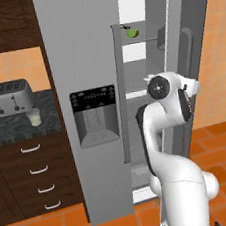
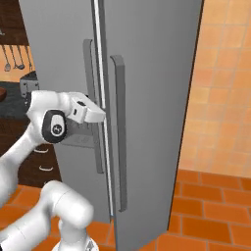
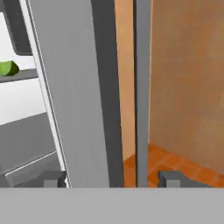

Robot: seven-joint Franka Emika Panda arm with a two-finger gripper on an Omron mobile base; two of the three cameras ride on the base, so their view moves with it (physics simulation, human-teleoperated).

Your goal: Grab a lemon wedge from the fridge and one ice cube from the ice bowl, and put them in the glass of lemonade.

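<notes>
In the left base view I see the fridge [image 1: 89, 88] filling the centre of the frame, its right door swung open. The lemon wedge [image 1: 132, 32] sits on a high shelf inside, in the upper middle of the frame. The glass [image 1: 34, 117] stands on the dark counter [image 1: 16, 128] at the left edge, just below and right of the toaster [image 1: 8, 97]. My arm reaches toward the open door at centre right. In the hand view, the gripper [image 3: 111, 178] is spread wide at the bottom of the frame, holding nothing, with the door's edge and its handle [image 3: 141, 92] between the fingertips; the wedge shows at the far left.
</notes>
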